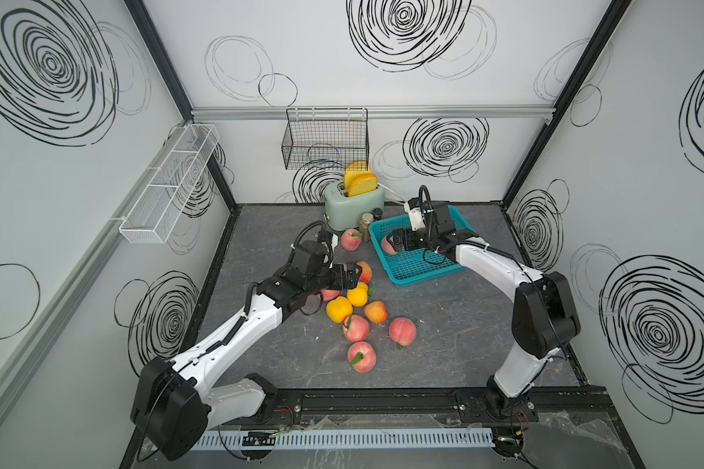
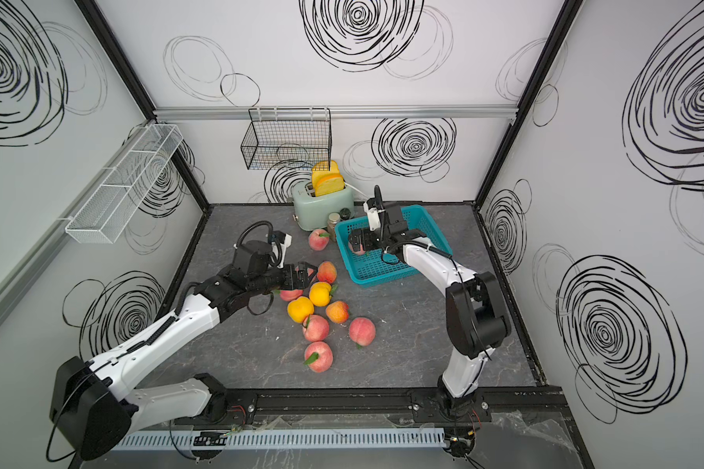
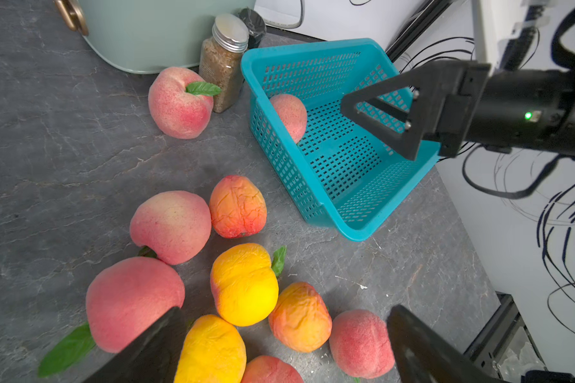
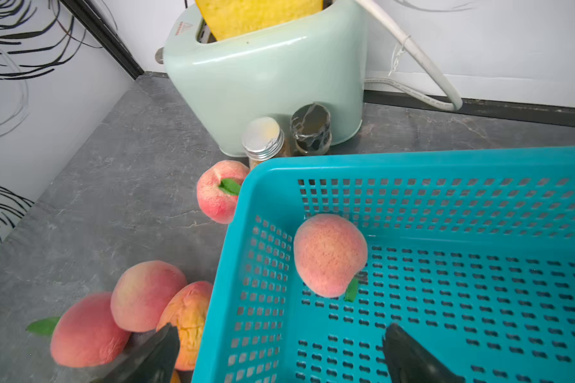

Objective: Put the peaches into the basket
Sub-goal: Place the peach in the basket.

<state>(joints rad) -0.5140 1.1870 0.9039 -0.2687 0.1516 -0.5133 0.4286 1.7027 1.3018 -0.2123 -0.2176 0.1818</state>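
The teal basket (image 1: 423,266) (image 3: 342,165) (image 4: 445,298) stands at the back right of the table. One pink peach (image 1: 387,246) (image 2: 356,248) (image 3: 289,116) (image 4: 329,255) lies inside it by the left wall. My right gripper (image 1: 400,240) (image 4: 281,328) hangs open just above that peach, holding nothing. Several more peaches lie loose mid-table: two yellow (image 1: 340,308) (image 1: 357,295), the others pink (image 1: 356,328) or orange-red (image 1: 376,311). One pink peach (image 1: 350,239) sits apart near the toaster. My left gripper (image 1: 354,276) (image 3: 286,310) hovers open over the cluster's far end.
A mint toaster (image 1: 354,205) with bread slices (image 1: 360,182) stands at the back wall. A spice jar (image 1: 366,225) and a dark jar (image 1: 377,214) stand between it and the basket. A black wire basket (image 1: 326,142) and a white mesh rack (image 1: 171,182) hang on the walls.
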